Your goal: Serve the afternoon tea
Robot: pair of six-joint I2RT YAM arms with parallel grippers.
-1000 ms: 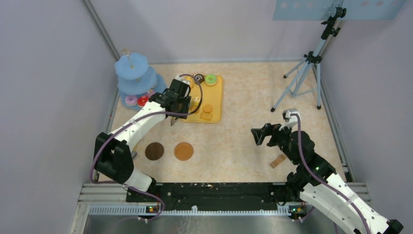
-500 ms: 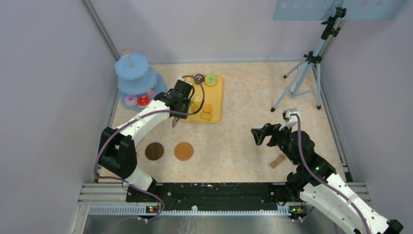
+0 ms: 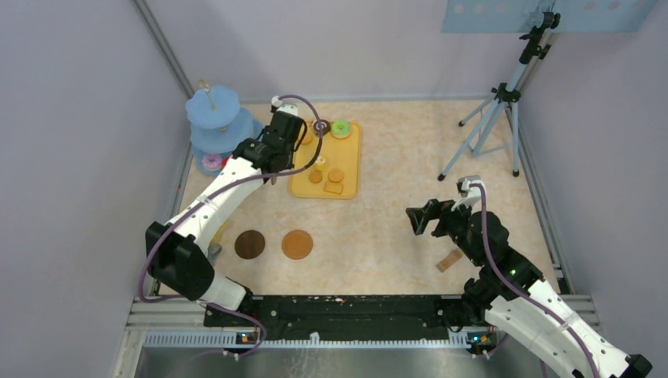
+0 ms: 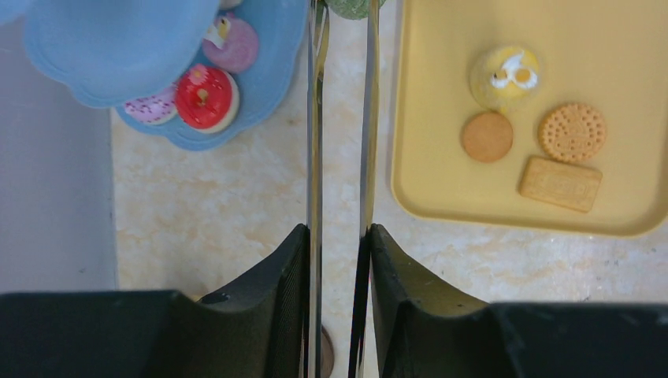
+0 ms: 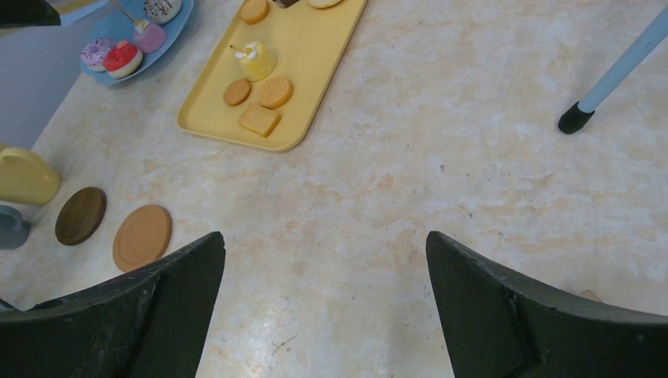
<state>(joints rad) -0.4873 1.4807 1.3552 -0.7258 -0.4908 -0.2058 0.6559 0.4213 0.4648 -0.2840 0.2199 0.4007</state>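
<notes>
The left arm (image 3: 224,185) is reaching over the far left of the desk (image 3: 378,228). Its jaws are narrowed onto the tongs (image 4: 315,118), pressing the two metal blades from either side. The blades are running out above the strip of desk between the blue stand (image 4: 268,71) and the yellow tray (image 4: 441,47). Their far ends are leaving the wrist view at a green thing (image 3: 340,127), which they are holding off the tray's left side.

On the tray's near half, a yellow cake (image 4: 505,75) is standing just beyond a plain biscuit (image 4: 487,136), a dotted biscuit (image 4: 573,131) and an oblong biscuit (image 4: 560,183). On the stand's bottom tier, a red doughnut (image 4: 203,96) is lying against a pink sprinkled doughnut (image 4: 150,106), with a pink cake (image 4: 234,43) just beyond them.

The dark coaster (image 3: 250,244) and the light coaster (image 3: 297,244) are lying side by side near the left arm's base. The yellow mug (image 5: 25,177) and the grey mug (image 5: 12,227) are standing just left of them.

The right arm (image 3: 504,276) is hovering over the near right of the desk, well apart from the tray. Its jaws are spread wide and holding nothing. A wooden block (image 3: 449,261) is lying beside it.
</notes>
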